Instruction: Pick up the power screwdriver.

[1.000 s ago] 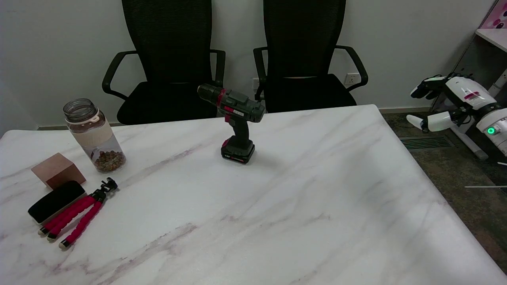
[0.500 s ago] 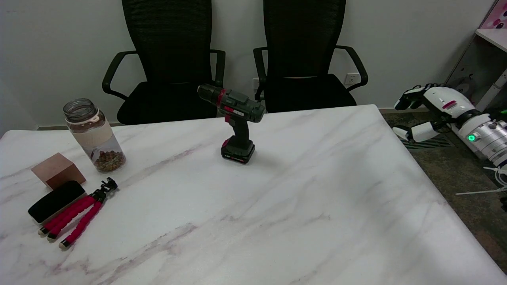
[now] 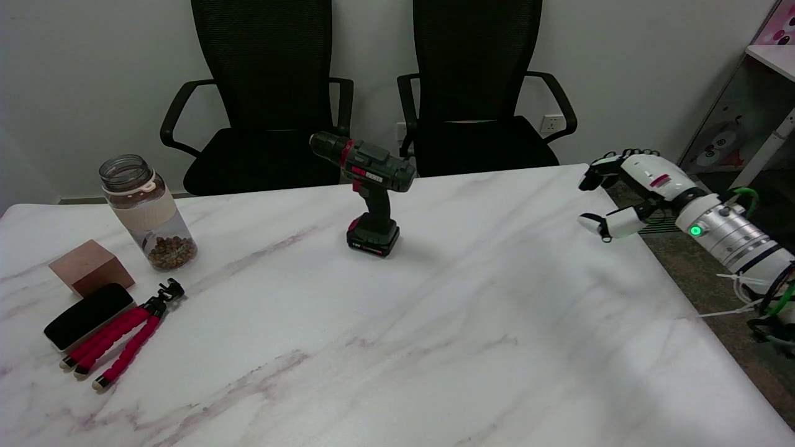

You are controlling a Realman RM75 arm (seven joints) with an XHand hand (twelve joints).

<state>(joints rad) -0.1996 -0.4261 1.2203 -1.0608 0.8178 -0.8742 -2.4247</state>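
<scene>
The power screwdriver (image 3: 371,186), dark green and black with red trim, stands upright on its battery base near the far middle of the white marble table (image 3: 435,323), its chuck pointing left. My right hand (image 3: 624,192) hovers over the table's right edge, well to the right of the tool. Its fingers are spread apart and it holds nothing.
At the left stand a clear jar (image 3: 147,211) with brown bits inside, a brown block (image 3: 90,267), a black pad (image 3: 88,315) and a small red-legged tripod (image 3: 123,340). Two black office chairs (image 3: 267,99) sit behind the table's far edge. A shelf (image 3: 770,56) is at the far right.
My right hand has moved left and slightly down, from off the table's right side to over its right edge. The screwdriver has not moved.
</scene>
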